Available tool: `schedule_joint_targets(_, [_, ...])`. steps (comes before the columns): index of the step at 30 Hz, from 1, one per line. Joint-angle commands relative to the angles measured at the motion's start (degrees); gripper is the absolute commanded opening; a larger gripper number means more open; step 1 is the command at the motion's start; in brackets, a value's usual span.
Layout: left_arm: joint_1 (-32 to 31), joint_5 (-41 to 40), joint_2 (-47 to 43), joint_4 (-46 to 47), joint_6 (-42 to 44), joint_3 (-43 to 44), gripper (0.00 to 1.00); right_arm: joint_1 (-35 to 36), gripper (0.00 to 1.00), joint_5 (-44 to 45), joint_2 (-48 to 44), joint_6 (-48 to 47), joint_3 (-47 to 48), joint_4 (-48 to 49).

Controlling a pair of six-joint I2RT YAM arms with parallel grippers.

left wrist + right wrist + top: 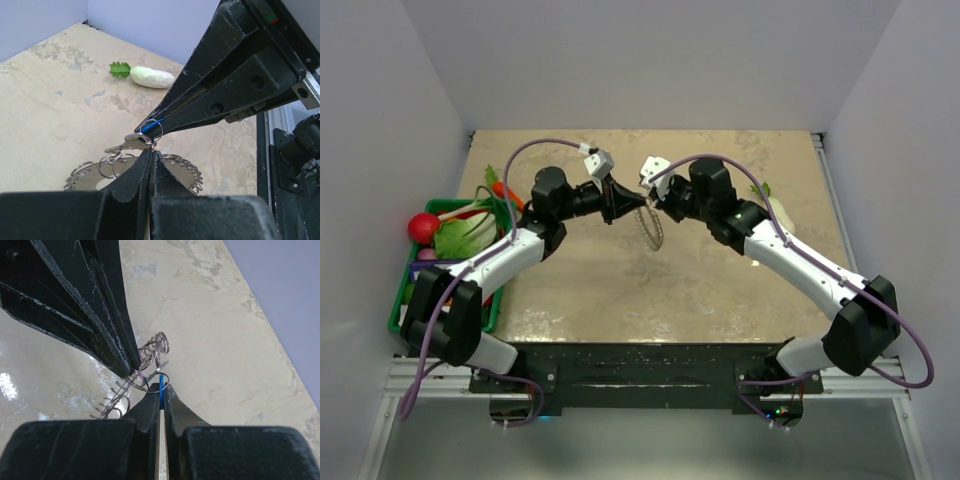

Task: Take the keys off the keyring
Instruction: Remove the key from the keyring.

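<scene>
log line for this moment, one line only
phase: key removal | left gripper: shut on keyring | right gripper: shut on blue-headed key | key: not yet off

The left arm (520, 250) and right arm (800, 262) are 2 alike: white link shells between bulky black joint housings. A thin purple cable (552, 140) loops along each one. Each wrist bears a small white camera block (597, 158). A green light (733, 213) shows on the right arm. The left gripper (151, 151) and right gripper (146, 128) have matte black wedge fingers with scuffed edges; round holes mark the right one's side.
</scene>
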Motion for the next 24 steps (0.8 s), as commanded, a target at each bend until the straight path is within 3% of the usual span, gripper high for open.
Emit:
schedule_joint_targets(1, [-0.6, 0.9, 0.8, 0.6, 1.5, 1.9, 0.0, 0.6, 0.0, 0.8, -3.1, -1.2, 3.2, 1.5])
schedule_joint_targets(15, [-0.6, 3.5, 1.7, 1.4, 0.7, 1.8, 0.0, 2.1, 0.0, 4.1, -3.7, -7.7, 3.0, 0.8])
schedule_joint_targets(24, [-0.6, 8.1, 2.8, 7.8, -3.6, -0.1, 0.0, 5.4, 0.0, 5.2, -3.8, -16.4, 5.0, -5.5])
